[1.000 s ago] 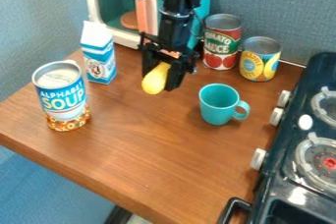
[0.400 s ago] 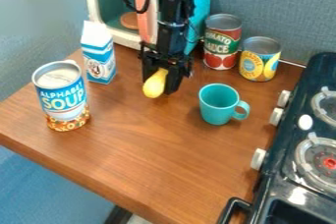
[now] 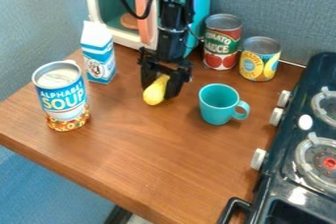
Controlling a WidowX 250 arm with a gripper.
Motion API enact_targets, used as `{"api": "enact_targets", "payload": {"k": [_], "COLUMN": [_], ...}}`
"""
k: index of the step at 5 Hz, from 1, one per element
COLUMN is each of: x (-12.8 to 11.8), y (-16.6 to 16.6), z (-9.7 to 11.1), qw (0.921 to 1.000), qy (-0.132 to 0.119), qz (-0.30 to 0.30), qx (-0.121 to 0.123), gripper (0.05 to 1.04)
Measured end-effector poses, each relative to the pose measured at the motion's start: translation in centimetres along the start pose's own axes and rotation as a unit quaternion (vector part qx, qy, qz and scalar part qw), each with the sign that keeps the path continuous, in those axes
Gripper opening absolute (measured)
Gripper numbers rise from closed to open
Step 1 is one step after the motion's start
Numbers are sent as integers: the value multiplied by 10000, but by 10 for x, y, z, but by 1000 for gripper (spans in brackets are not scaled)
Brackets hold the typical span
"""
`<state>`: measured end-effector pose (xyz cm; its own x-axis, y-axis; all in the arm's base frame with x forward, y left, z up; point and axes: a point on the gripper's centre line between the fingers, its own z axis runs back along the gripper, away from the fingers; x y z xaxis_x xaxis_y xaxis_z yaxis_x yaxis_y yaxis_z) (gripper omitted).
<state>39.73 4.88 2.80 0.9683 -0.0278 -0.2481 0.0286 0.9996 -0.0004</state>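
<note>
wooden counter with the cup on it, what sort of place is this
Probably a toy kitchen set up for a robot: a small stove, food cans and a teal cup sit together.

Open room spans the near part of the surface (image 3: 164, 164), between the blue can (image 3: 62, 95) and the stove (image 3: 316, 67). The teal cup (image 3: 217, 106) leaves 1 narrow gap beside the stove. Beyond it, 2 obstacles stand close together: the red can (image 3: 221, 46) and yellow can (image 3: 259, 61).
</note>
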Motion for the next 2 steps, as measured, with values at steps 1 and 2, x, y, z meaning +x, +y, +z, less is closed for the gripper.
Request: {"api": "enact_targets", "payload": {"k": [1, 2], "x": [2, 2], "y": [-2, -3], "z": [-2, -4], "qw": [9999, 9999], "qy": [-69, -97], "qz": [59, 63], "qx": [-53, -96], "gripper": [1007, 1003]}}
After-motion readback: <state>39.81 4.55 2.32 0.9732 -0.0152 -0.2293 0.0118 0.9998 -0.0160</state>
